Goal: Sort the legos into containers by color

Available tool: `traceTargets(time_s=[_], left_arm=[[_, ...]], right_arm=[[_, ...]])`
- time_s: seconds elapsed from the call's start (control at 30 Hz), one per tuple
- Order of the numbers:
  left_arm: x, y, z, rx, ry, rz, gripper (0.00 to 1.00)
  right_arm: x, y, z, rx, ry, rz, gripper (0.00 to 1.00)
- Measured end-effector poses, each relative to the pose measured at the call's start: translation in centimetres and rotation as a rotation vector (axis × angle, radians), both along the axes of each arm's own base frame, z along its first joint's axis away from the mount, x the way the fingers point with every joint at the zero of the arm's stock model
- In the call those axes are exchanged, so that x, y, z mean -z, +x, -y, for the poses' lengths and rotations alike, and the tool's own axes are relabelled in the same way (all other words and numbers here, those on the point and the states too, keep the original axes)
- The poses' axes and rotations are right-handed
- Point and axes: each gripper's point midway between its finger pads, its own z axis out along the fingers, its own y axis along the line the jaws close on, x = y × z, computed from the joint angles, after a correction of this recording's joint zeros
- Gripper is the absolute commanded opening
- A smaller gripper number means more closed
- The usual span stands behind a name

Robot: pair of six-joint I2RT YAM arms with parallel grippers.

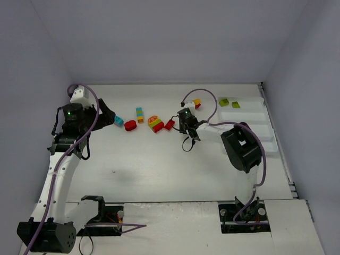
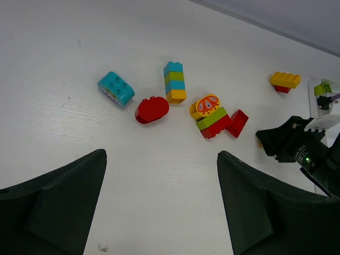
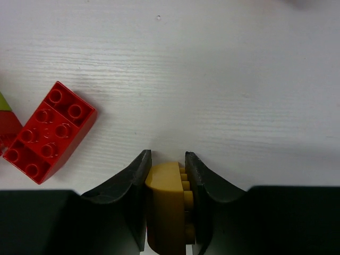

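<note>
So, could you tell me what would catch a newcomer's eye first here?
The line of bright legos across the table stands out first. At its right end, the right fingers are pinched on a yellow brick. Two green legos lie in the far compartment of the white tray at right.

No words, numbers or brand names can be read anywhere. Only two legos have prints on them. The yellow round brick (image 2: 205, 104) has a drawing like a cut orange on its top. The cyan brick (image 2: 115, 88), at about 9 o'clock from it, has tiny marks on its side, too small to read.
</note>
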Motion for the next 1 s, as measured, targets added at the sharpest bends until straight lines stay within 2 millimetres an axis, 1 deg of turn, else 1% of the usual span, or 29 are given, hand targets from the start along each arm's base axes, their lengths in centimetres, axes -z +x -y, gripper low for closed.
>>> traceTargets(time_s=[0.1,0.17,0.23,0.3,0.37,0.4,0.47,0.5,0.57,0.63,0.7,0.77,0.87,1.0], left_arm=[[0.0,0.0,0.0,0.0,0.0,0.0,0.78],[0.0,0.0,0.0,0.001,0.0,0.0,0.78],[0.0,0.0,0.0,0.002,-0.001,-0.001,0.78],[0.1,0.0,0.1,0.003,-0.002,-0.002,0.78],[0.1,0.0,0.1,0.003,-0.002,-0.002,0.78],[0.1,0.0,0.1,0.003,-0.001,-0.003,0.78],[0.1,0.0,0.1,0.003,-0.001,-0.003,0.78],[0.1,0.0,0.1,0.003,-0.001,-0.003,0.78],[0.1,0.0,0.1,0.003,-0.001,-0.003,0.78],[0.1,0.0,0.1,0.003,-0.001,-0.003,0.78],[0.1,0.0,0.1,0.003,-0.001,-0.003,0.78],[0.1,0.0,0.1,0.003,-0.001,-0.003,0.78],[0.1,0.0,0.1,0.004,-0.001,-0.003,0.78],[0.1,0.0,0.1,0.005,-0.001,-0.003,0.78]], right_arm=[[-0.8,-0.3,1.3,0.003,-0.037,0.01,0.0],[-2.2,0.0,2.4,0.01,-0.05,0.034,0.0],[-4.6,0.9,4.2,0.04,-0.044,0.077,0.0],[-7.7,2.4,7.4,0.103,-0.029,0.137,0.0],[-10.2,3.7,11.7,0.191,-0.022,0.188,0.02],[-11.0,4.3,13.8,0.231,-0.023,0.208,0.03],[-12.0,5.1,17.9,0.312,-0.038,0.228,0.04],[-12.1,5.3,19.7,0.348,-0.048,0.229,0.04],[-11.9,5.6,22.2,0.39,-0.065,0.218,0.06],[-11.5,6.0,24.0,0.42,-0.076,0.204,0.07],[-10.9,6.7,25.2,0.435,-0.085,0.191,0.08],[-10.1,7.3,26.2,0.445,-0.098,0.174,0.09],[-8.7,8.0,27.1,0.448,-0.112,0.145,0.12],[-6.4,8.3,27.5,0.432,-0.129,0.094,0.19]])
